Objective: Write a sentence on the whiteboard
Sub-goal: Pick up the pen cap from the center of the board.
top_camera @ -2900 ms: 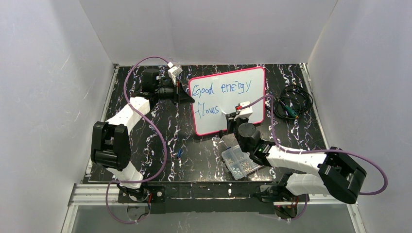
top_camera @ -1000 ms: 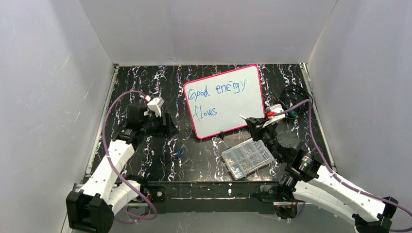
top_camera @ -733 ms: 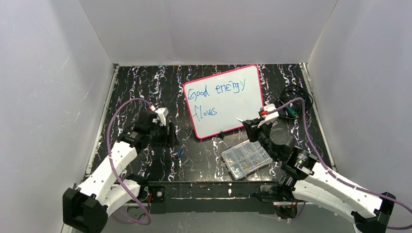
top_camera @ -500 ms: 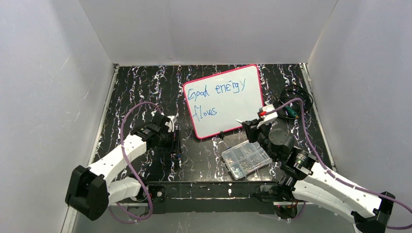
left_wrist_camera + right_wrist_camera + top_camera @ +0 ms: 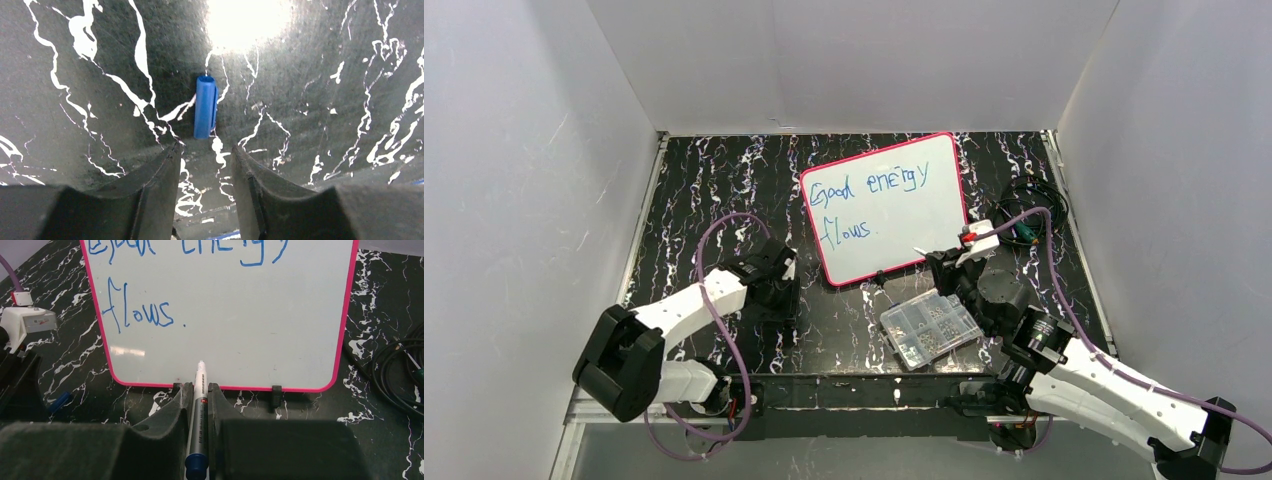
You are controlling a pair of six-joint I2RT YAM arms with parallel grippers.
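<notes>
The whiteboard lies at the back middle of the table, pink-framed, with the sentence in blue marker on two lines: "Good energy flows." My right gripper sits just off the board's near edge, shut on a marker whose white tip points at the board. My left gripper hangs low over the table, open, nothing between its fingers. A blue marker cap lies on the table just beyond its fingertips.
A clear compartmented parts box stands near the front, right of centre, under the right arm. A coil of black cable lies at the right of the board. White walls close in the table on three sides.
My left arm has come from the back left toward the front and down over the blue cap, its jaws narrowing. My right gripper pulled back off the board with the marker.
</notes>
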